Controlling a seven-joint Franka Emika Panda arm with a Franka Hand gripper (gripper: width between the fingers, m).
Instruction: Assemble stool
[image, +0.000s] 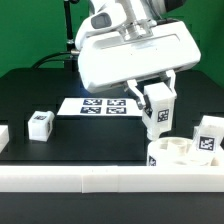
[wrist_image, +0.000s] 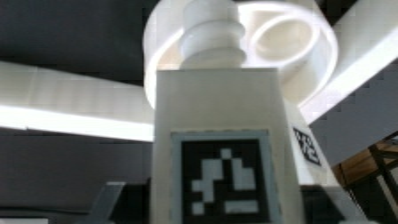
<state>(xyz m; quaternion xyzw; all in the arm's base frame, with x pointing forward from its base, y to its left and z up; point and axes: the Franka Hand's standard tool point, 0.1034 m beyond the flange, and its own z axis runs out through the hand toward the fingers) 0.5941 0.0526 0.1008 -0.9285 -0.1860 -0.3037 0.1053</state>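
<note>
Over the seat, I see the end effector clamped on a leg, held upright; contact with seat unclear. Second leg lies well apart on the surface; third leg leans at the seat.

Fig.: marker board lying flat at ctr of black table; white border rail running along table's near edge; green backdrop standing behind.

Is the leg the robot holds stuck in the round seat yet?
Out, it seems. The gripper holds the leg upright over the seat; its peg sits beside an empty socket, not inside.
</note>
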